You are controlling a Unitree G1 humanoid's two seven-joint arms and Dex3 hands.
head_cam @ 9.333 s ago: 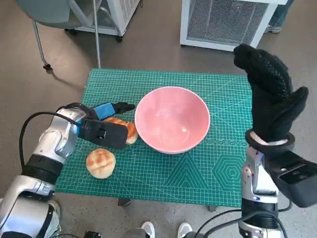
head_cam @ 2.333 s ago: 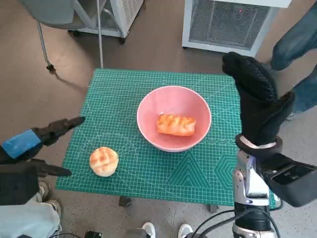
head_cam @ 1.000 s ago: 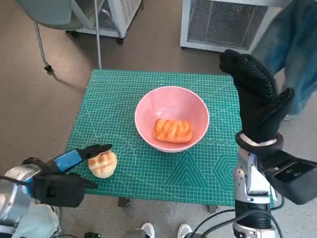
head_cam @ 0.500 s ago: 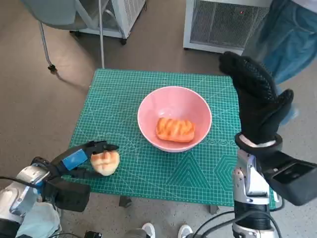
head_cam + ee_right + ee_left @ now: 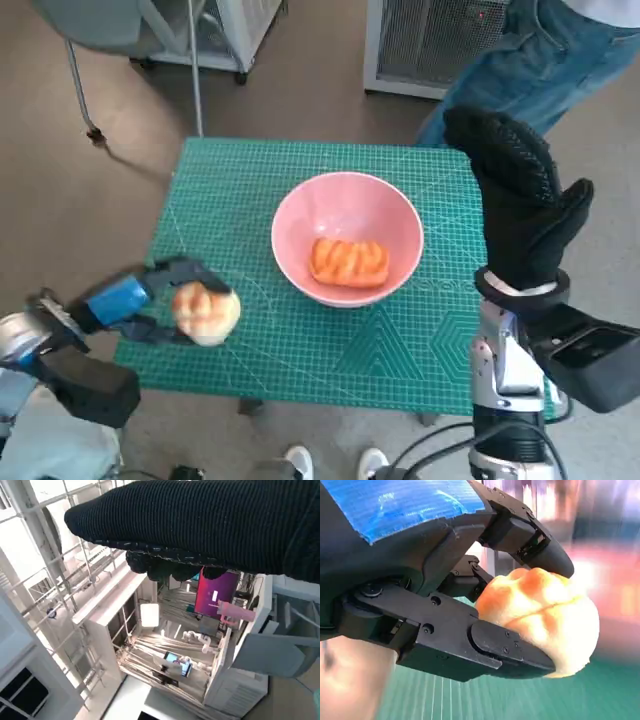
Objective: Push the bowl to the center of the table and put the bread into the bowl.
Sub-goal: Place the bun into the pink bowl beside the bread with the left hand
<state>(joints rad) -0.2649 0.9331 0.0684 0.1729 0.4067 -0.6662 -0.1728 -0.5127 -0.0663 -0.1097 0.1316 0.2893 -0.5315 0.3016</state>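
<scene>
While I read the head view from the left edge, I see the left hand (image 5: 135, 300) low at the table's near-left corner, its fingers (image 5: 180, 268) closed around the round bun (image 5: 206, 312). From the left wrist camera I confirm the grip: the black fingers (image 5: 507, 647) clamp the bun (image 5: 547, 620) from both sides. The bun is lifted clear of the green mat (image 5: 240, 190). Further right, the pink bowl (image 5: 300, 215) stands near the middle of the mat, with the long bread roll (image 5: 348, 261) lying inside it. At the right side, I see the right hand (image 5: 525, 205) raised upright beside the table's right edge, fingers together and straight, holding nothing. Behind it stands a person in blue trousers (image 5: 545, 60).
</scene>
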